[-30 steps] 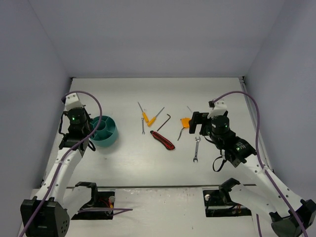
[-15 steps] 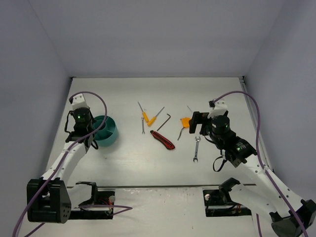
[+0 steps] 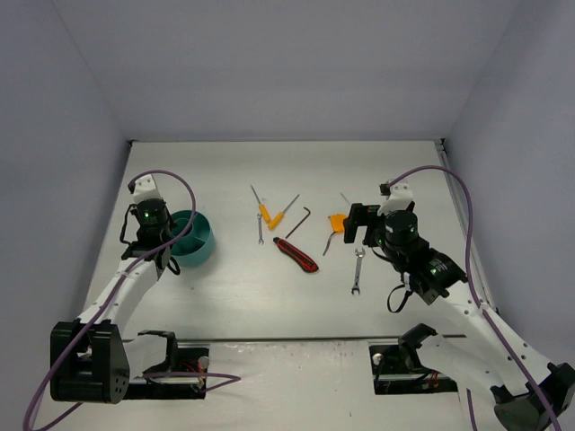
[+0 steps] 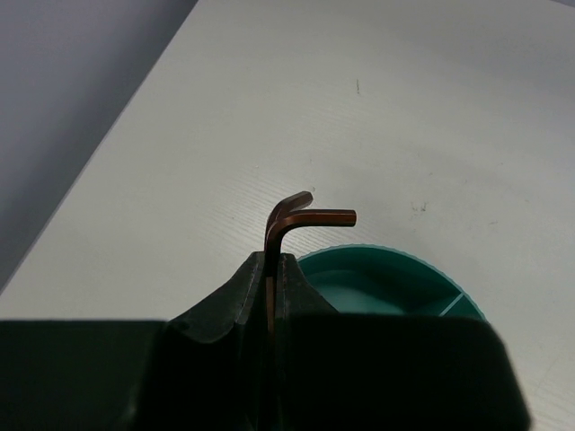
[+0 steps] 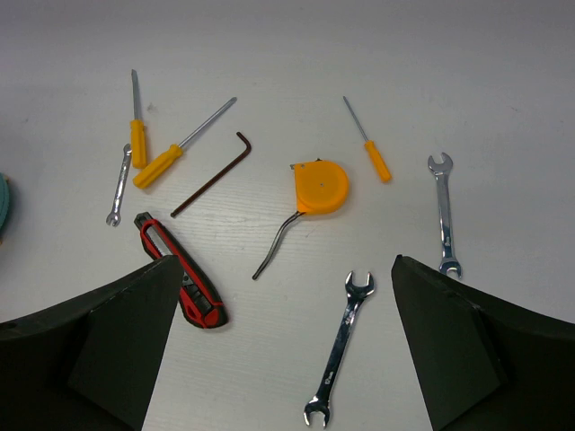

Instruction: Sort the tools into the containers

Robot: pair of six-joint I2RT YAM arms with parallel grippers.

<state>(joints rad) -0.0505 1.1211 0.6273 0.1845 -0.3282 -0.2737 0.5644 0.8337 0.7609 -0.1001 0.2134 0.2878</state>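
Shifted nearer the bowl, left tool pinches two hex keys.

bowl teal | knife red-black | screwdrivers orange-handled | wrenches silver | hex key dark brown

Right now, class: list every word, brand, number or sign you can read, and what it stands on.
None can be read. The near wrench, the orange-headed tool and the utility knife show no legible marking; any stamp on them is too small to tell.

Bowl left, knife mid-table, wrench right of it, hex keys seemingly over bowl's rim
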